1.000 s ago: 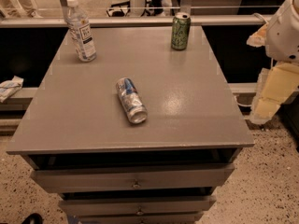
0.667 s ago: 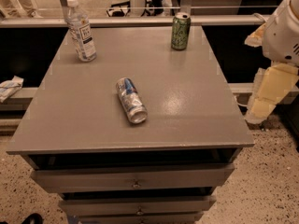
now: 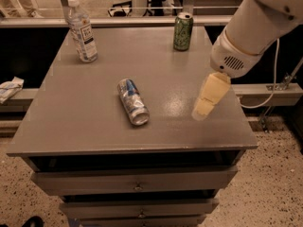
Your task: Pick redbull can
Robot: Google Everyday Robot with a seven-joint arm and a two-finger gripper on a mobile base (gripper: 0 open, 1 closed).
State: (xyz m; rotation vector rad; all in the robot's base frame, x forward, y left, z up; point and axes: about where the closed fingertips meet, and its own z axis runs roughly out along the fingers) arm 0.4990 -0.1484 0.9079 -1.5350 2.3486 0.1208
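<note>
Redbull can: lay on its side near the middle of the tabletop, slanted, one end toward the front edge; tool: above the tabletop's right part, apart from the can, open or closed could not be told; green can and water bottle: upright at rear; hazard, as judged: the lying can would likely roll if nudged off-centre.

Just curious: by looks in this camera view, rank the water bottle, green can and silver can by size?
Water bottle, largest.
Silver can and green can: unsure; the silver one looks longer but lies nearer.
Gripper hovers right of it.
</note>
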